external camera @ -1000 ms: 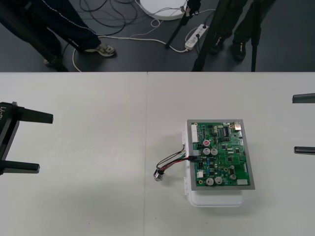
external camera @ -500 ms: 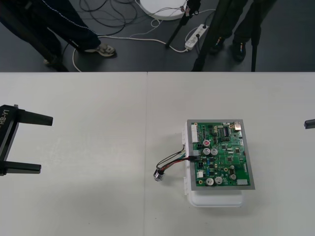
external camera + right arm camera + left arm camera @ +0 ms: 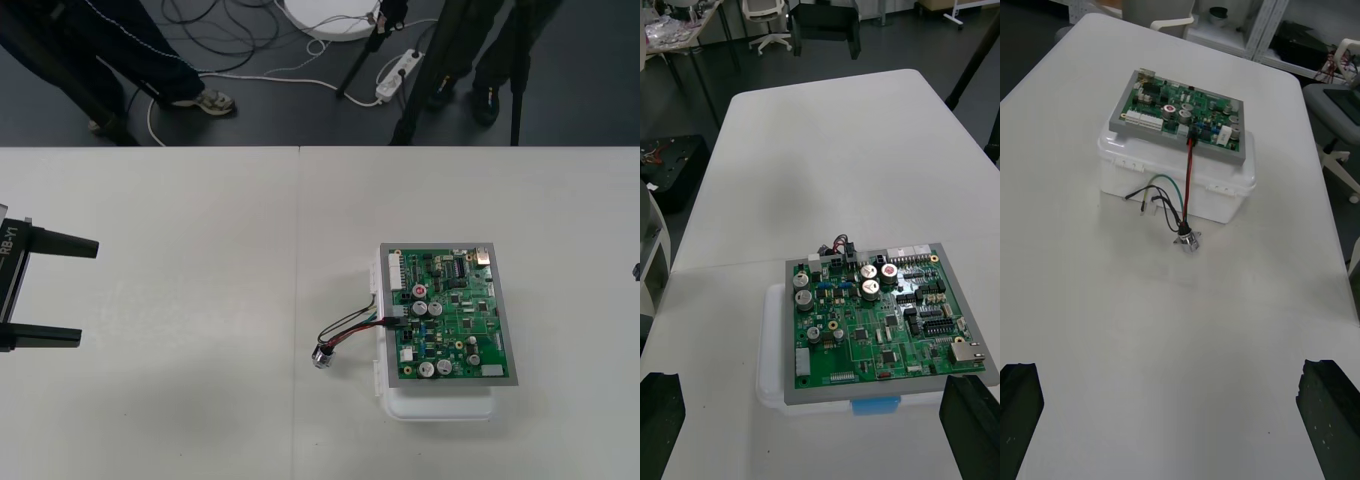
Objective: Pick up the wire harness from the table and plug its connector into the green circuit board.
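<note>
The green circuit board (image 3: 450, 313) lies on its white base (image 3: 440, 405) right of the table's middle. The harness's black plug (image 3: 397, 312) sits in a connector on the board's left edge. Its wires (image 3: 350, 325) trail down to the metal socket (image 3: 323, 356) on the table. In the left wrist view the red wire (image 3: 1187, 172) climbs from the socket (image 3: 1187, 241) up to the plug (image 3: 1192, 136). My left gripper (image 3: 88, 291) stands open at the table's left side, far from the board. My right gripper (image 3: 814, 424) is open, with the board (image 3: 880, 315) ahead of its fingers (image 3: 970, 420).
A seam (image 3: 298, 300) runs down the table just left of the harness. Bare table stretches between the left gripper and the socket. Cables and a power strip (image 3: 392, 75) lie on the dark floor beyond the far edge.
Both arms have drawn outward: the left gripper slid further left, and the right gripper's fingers have slipped off the front view's right edge. Board and harness have not moved.
</note>
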